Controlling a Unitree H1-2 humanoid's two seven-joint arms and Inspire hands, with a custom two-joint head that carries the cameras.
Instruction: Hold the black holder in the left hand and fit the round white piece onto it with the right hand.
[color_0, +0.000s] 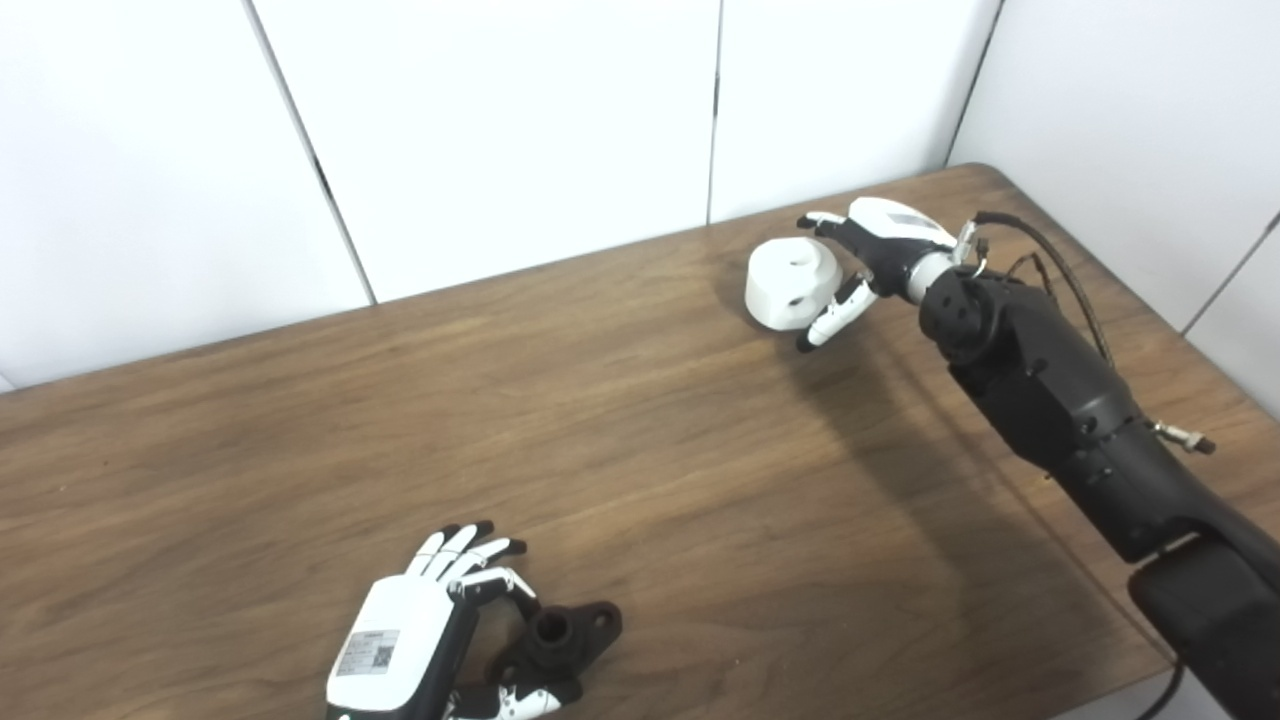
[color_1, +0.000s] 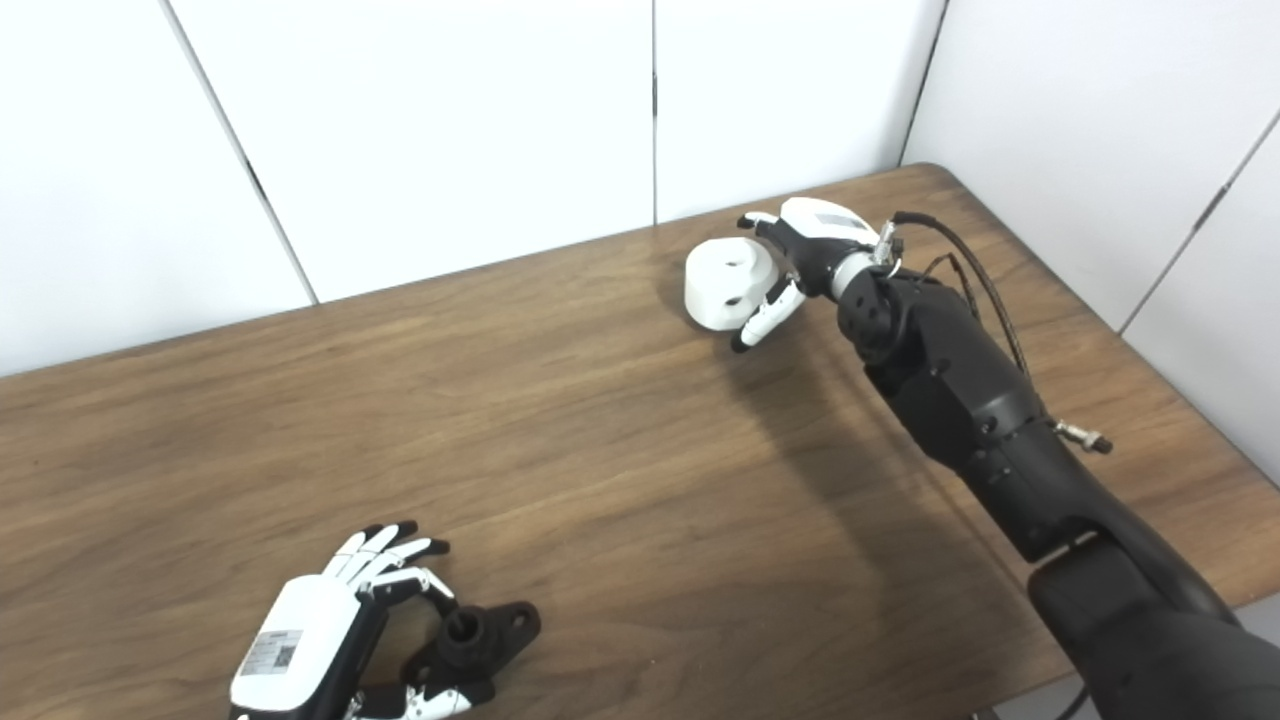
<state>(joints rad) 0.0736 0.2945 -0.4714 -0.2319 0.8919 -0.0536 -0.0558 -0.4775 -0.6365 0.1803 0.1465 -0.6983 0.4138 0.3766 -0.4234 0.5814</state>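
The right hand (color_0: 868, 258) cups the round white piece (color_0: 793, 282) near the surface's (color_0: 640, 450) far edge, fingers spread around it. Well apart, at the near edge, the left hand (color_0: 420, 630) holds the black holder (color_0: 560, 640); bare wood lies between.

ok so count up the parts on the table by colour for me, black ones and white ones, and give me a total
Black: 1, the black holder, at the left hand.
White: 1, the round white piece, at the right hand.
Total: 2 parts on the table.
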